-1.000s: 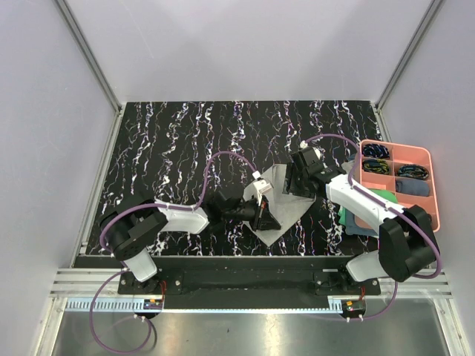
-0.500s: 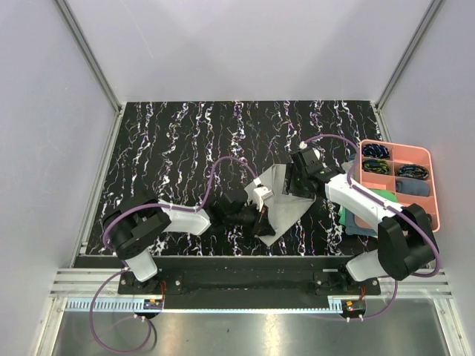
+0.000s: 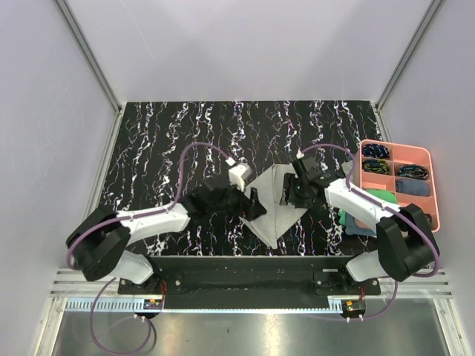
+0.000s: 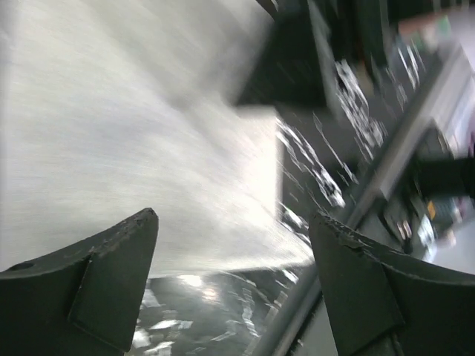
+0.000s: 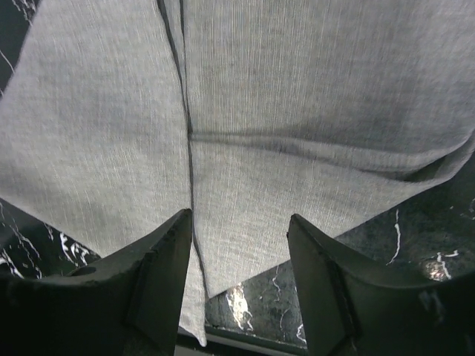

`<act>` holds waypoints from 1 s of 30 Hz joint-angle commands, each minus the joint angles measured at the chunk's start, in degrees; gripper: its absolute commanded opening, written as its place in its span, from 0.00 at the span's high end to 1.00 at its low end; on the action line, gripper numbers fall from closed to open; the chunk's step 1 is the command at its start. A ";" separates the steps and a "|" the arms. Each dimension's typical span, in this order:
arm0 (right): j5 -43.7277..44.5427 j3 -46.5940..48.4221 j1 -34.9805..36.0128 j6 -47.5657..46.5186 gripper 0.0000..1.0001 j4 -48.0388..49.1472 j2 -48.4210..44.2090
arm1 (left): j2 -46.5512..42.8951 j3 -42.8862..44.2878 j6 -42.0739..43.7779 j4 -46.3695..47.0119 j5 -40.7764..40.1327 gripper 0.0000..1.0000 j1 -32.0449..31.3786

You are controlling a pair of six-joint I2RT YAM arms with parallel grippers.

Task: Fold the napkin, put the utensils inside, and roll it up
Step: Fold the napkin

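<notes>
While both jaws hang open, empty, over the folded napkin [image 3: 276,215]

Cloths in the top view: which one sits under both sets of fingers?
The light grey napkin mid-table; the dark green cloth and the teal cloth lie folded beside the pink tray.

Pink tray [image 3: 397,144], dark folded cloths [image 3: 355,222]
</notes>
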 commanded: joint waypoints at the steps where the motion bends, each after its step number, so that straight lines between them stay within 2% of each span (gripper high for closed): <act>1: -3.51 -1.71 -0.21 -0.03 0.38 1.64 -2.57 | -4.97 -2.48 -0.76 -1.03 -6.72 0.15 6.83; 3: -4.13 -2.23 -0.21 0.06 0.38 2.25 -2.04 | -4.90 -3.63 -1.12 -0.06 -4.36 0.18 10.61; 7: -5.44 -2.24 -0.22 0.50 0.38 3.57 -0.37 | -3.49 -1.26 -1.73 0.46 -0.76 0.24 11.77; 10: -6.15 -1.88 -0.04 0.50 0.38 4.10 0.86 | -2.96 -1.34 -4.28 3.27 3.20 0.24 11.42; 17: -6.59 -1.71 -0.13 0.59 0.39 4.72 2.18 | -1.38 -2.40 -8.59 6.44 4.96 0.25 8.87; 21: -6.85 -1.62 0.05 0.77 0.38 5.16 2.79 | 2.91 -1.87 -11.13 8.20 6.63 0.25 6.32; 24: -6.94 -1.62 0.13 0.85 0.38 5.16 2.88 | 4.68 -1.70 -12.89 8.99 6.81 0.26 6.23; 30: -6.85 -1.80 0.05 1.03 0.38 5.16 2.53 | 4.42 -1.78 -11.49 4.16 1.19 0.27 7.02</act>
